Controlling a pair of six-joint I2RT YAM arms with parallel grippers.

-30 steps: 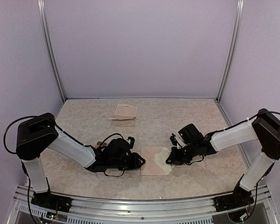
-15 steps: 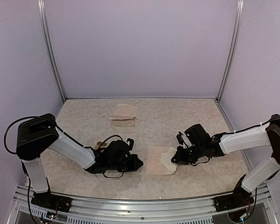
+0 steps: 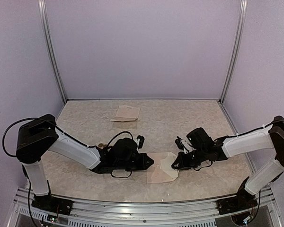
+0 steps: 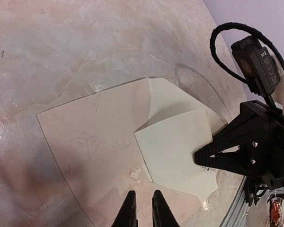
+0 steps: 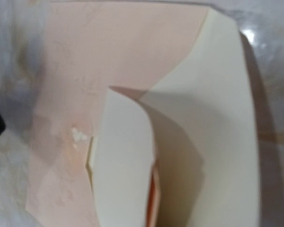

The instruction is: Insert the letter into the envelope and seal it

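Left gripper (image 3: 150, 163) has slid right, up to the envelope (image 3: 157, 174) — the right gripper (image 3: 174, 165) has come in a bit too.
The envelope lies flat on the table (image 3: 194, 118) between the 2 grippers, with its cream flap (image 4: 175, 151) folded over and curled up. The left tips sit nearly closed just by its left edge, holding nothing. The right tip touches the flap's edge — I cannot tell if it is pinching it.

the envelope (image 4: 94, 137) is smooth matt paper, pinkish outside, cream within. the table (image 4: 61, 47) looks glossy, perhaps marbled laminate. the right gripper (image 3: 174, 165) is matt black plastic.
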